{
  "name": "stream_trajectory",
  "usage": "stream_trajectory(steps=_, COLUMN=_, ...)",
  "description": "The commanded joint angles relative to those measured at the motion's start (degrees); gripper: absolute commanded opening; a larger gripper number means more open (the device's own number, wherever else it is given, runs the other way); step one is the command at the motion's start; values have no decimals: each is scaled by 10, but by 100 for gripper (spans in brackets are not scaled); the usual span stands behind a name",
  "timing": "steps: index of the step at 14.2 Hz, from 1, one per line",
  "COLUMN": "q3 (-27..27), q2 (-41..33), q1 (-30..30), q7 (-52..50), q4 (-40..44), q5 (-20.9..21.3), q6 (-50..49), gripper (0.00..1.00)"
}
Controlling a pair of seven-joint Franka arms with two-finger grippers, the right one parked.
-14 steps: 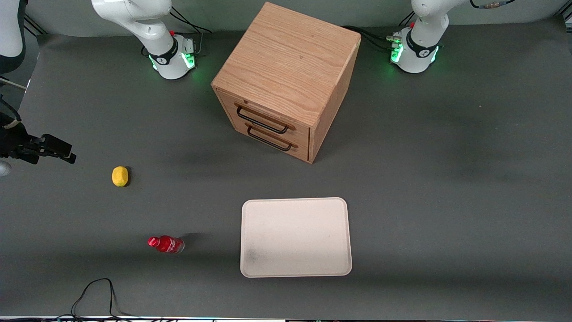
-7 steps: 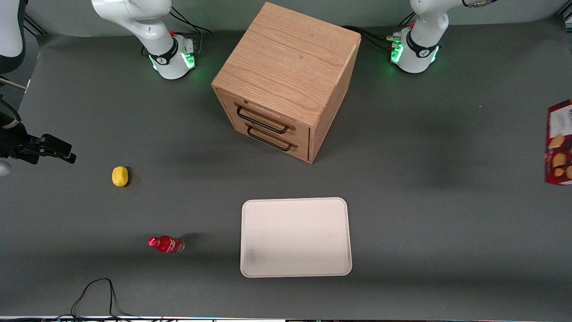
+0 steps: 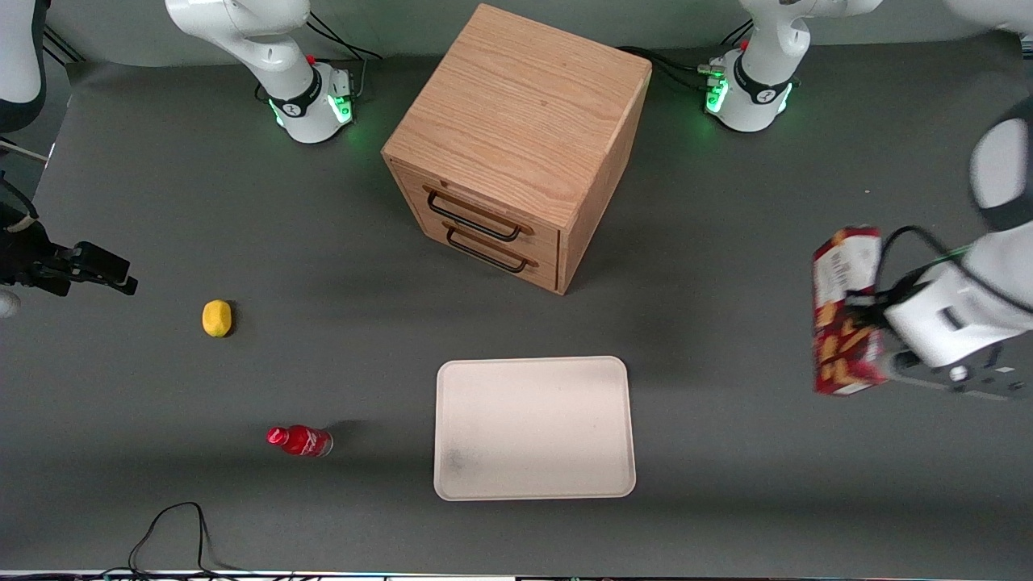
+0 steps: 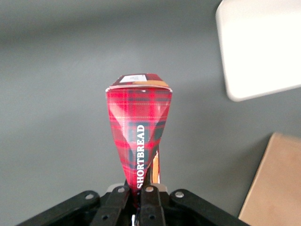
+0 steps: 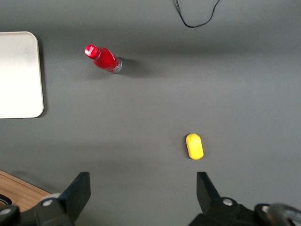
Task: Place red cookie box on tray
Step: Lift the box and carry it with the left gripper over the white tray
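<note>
Gripper [image 3: 876, 335] clamped on red cookie box [image 3: 843, 311], held above table toward working arm's end, tray [image 3: 534, 428] well apart from fingers [image 4: 149, 203]

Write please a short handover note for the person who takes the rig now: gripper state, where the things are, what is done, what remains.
Gripper: the left arm's gripper is shut on the flat dark-red cardboard cookie box, held in the air toward the working arm's end of the table.
Tray: the large cream-white rectangular tray lies in front of the wooden drawer cabinet, with nothing on it.
Done: box picked up.
Left: carry it over the tray, lower, release.
</note>
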Motion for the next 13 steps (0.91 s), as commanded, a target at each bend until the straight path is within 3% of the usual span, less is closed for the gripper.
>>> stream_trajectory(steps=1, q3=-17, q2=62, q1=-28, q7=-100, q4=41, q5=-15, q6=76, gripper=0)
stream_trajectory(steps=6, q3=-34, q2=194, q1=-79, q7=-215, q4=118, q5=-16, q6=179, gripper=0)
stream_trajectory(steps=13, q3=-45, q2=272, q1=-96, q7=-257, q4=124, q5=-18, q6=273, gripper=0)
